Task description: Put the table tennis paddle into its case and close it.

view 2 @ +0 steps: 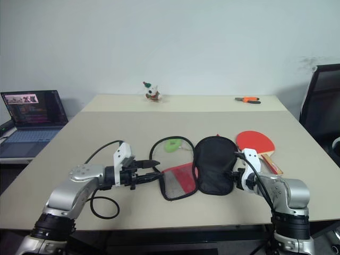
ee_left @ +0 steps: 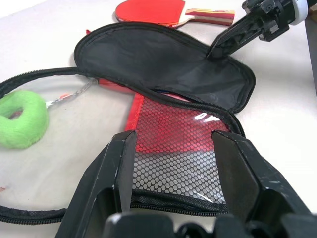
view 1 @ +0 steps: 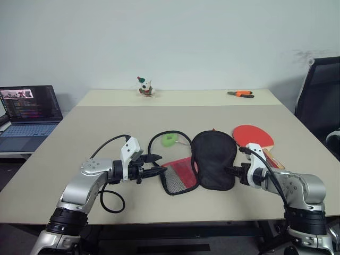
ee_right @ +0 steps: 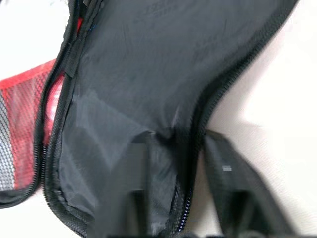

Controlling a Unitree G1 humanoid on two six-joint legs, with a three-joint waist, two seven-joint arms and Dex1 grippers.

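Two arms reach in over the beige table (view 1: 106,127), one from each side, both low above the top.

Case (view 1: 213,159) lies near the front edge, opened flat into two halves. Black fabric half is at the centre, its narrow end toward the front edge. Red mesh-lined half (view 1: 179,175) lies at its 8 o'clock, touching it along the hinge. Black zipper rim loops away toward 11 o'clock around a green ring tag (view 1: 170,139).

Table tennis paddle (view 1: 254,137) is outside the case, flat on the table at the black half's 2 o'clock, red face up. Its striped wooden handle (ee_left: 210,15) points toward the front right corner and passes just behind the right arm.

Left gripper (view 1: 157,170): fingers apart, unclenched, nothing between them. Tips sit at the outer edge of the mesh half; the wrist view looks between the two black fingers (ee_left: 111,168) onto the mesh, but I cannot tell whether they touch it.

Right gripper (view 1: 231,171): at the narrow end of the black half, at its 4 o'clock. In its wrist view the fingers straddle the zipper rim with a gap between them. Whether they pinch the fabric I cannot tell.

Far edge: small toy figure (view 1: 144,87) at 12 o'clock, orange-handled pliers (view 1: 240,94) at 1 o'clock. Open laptop (view 1: 29,114) on a side surface at 9 o'clock. Black chair (view 1: 321,101) at 3 o'clock.
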